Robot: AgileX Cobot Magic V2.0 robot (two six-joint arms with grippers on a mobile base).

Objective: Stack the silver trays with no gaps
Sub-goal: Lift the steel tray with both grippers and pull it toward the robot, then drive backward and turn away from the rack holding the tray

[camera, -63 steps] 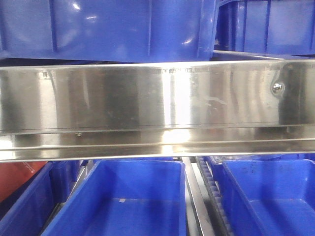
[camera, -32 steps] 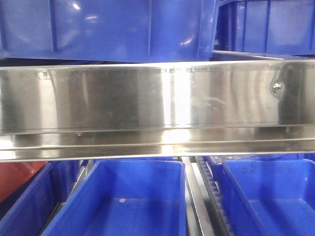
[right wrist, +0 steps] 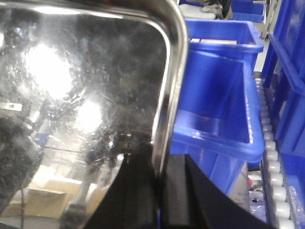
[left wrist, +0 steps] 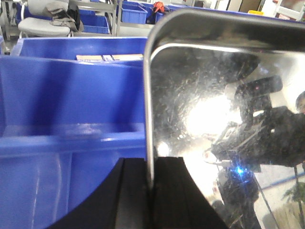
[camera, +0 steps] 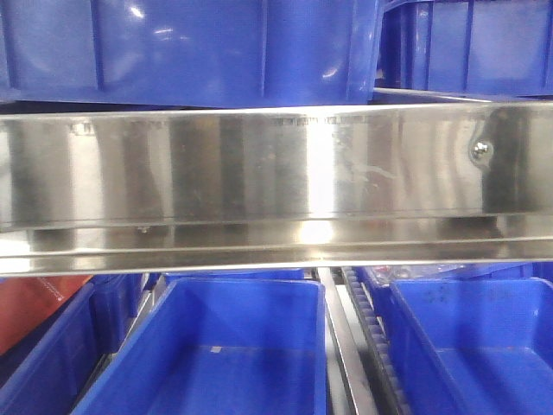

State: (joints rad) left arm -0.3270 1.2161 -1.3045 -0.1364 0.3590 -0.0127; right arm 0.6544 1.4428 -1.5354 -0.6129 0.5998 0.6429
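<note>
Two grippers of mine, left gripper (left wrist: 150,191) and right gripper (right wrist: 159,188), one silver tray (left wrist: 214,95) seen at each wrist, the held tray's side ahead, one screw (camera: 480,150) in it, two blue bins (camera: 190,52) above, three below.

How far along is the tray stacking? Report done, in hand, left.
Done: nothing shown stacked; no second tray appears in any view. In hand: the left gripper and right gripper each clamp a rim of a silver tray, blue bins behind. Left: nesting it flush onto another tray.
</note>
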